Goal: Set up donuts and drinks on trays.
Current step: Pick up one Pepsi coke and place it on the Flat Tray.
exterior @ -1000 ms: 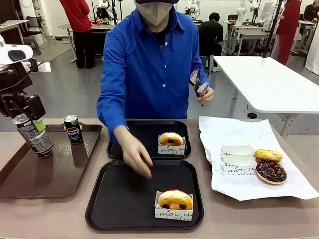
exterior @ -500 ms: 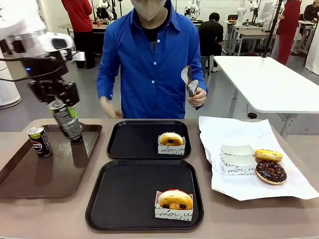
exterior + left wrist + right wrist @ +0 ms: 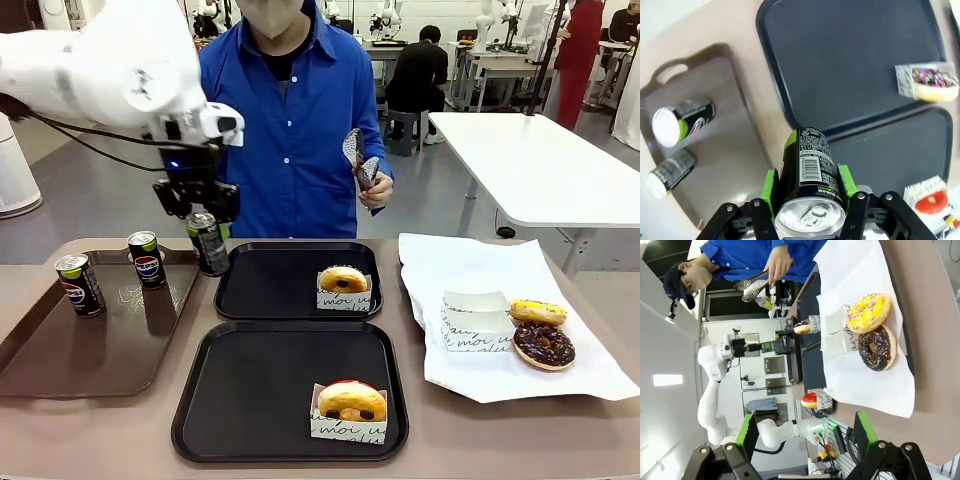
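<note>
1. Currently the green-banded can (image 3: pixel 807 170) sits squarely in the left gripper (image 3: pixel 808 182). One green pad (image 3: pixel 846 181) presses on each side of its body, just below the silver top, so the fingers are clamped on it.
2. In the front view the can hangs left of centre, slightly tilted. It is over the strip between the brown tray's (image 3: pixel 90 350) right rim and the far black tray's (image 3: pixel 270 285) left rim. Its base touches nothing.
3. Done so far: each black tray carries one boxed donut. The glazed donut (image 3: pixel 344 280) is right of centre on the far tray. The red-iced donut (image 3: pixel 351 400) is in the lower right corner of the near black tray (image 3: pixel 260 390).
4. Left to do: neither black tray holds a drink yet. By my reading, the held can is bound for the far tray. One of the two cans (image 3: pixel 148 260) standing upright on the brown tray, at the left of the frame, would then serve the near one.
5. At the right of the frame, a white paper (image 3: pixel 480 260) holds an empty box (image 3: pixel 475 320). Just beside the box lie a yellow donut (image 3: pixel 538 312) and a chocolate donut (image 3: pixel 543 345), touching each other.
6. The right gripper (image 3: pixel 804 427) has its fingers spread wide with nothing between them.
7. At upper centre, a person's hand (image 3: pixel 378 192) holds tongs (image 3: pixel 357 160), well apart from the trays.
</note>
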